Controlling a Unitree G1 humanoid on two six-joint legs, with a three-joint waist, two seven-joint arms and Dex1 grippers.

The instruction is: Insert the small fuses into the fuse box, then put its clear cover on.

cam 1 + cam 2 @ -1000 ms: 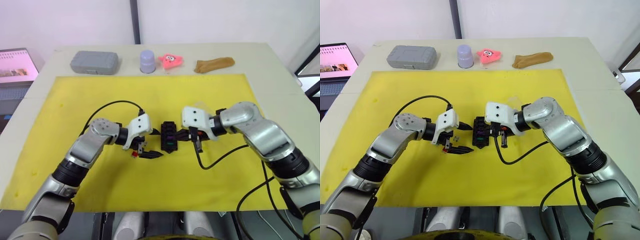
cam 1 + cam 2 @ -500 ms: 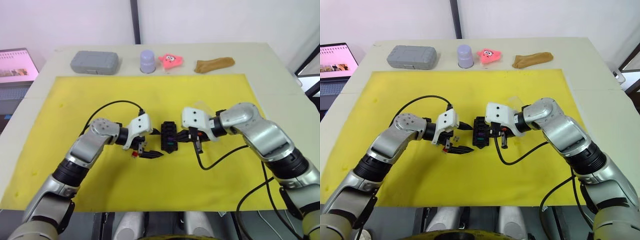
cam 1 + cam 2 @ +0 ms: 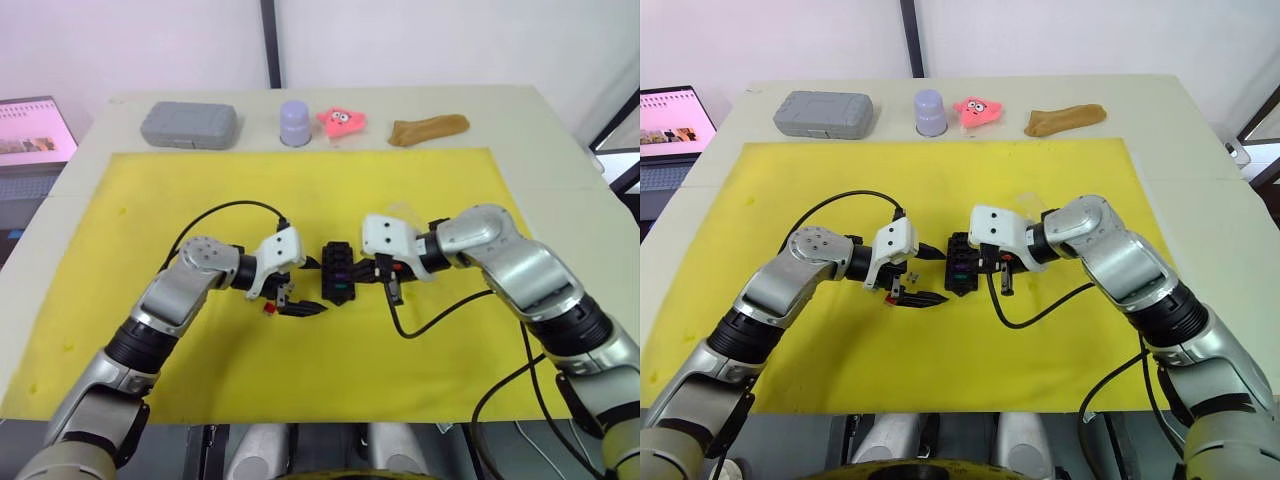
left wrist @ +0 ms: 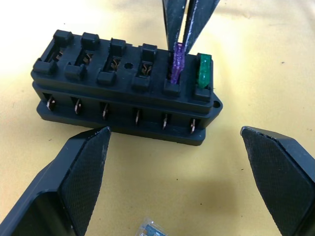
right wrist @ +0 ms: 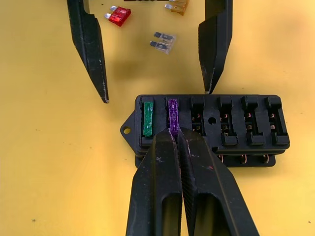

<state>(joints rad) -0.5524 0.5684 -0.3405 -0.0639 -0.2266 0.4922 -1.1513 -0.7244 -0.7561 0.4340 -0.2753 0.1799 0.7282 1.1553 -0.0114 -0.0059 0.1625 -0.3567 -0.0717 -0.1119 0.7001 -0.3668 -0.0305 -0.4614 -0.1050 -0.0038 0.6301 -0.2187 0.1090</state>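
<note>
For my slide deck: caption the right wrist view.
Right gripper pressing a purple fuse into the black fuse box, beside a seated green fuse.

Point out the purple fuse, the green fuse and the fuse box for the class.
purple fuse (image 5: 173,114), right wrist view, on its top edge in the slot.
green fuse (image 5: 147,119), right wrist view, on its top face.
fuse box (image 4: 123,110), left wrist view, on its black side wall.

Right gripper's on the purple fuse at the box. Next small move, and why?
Probably press straight down, then release. The right gripper is shut on the purple fuse, which stands in its slot in the fuse box but rides higher than the green fuse beside it. The left gripper is open, straddling the box without touching it.
</note>
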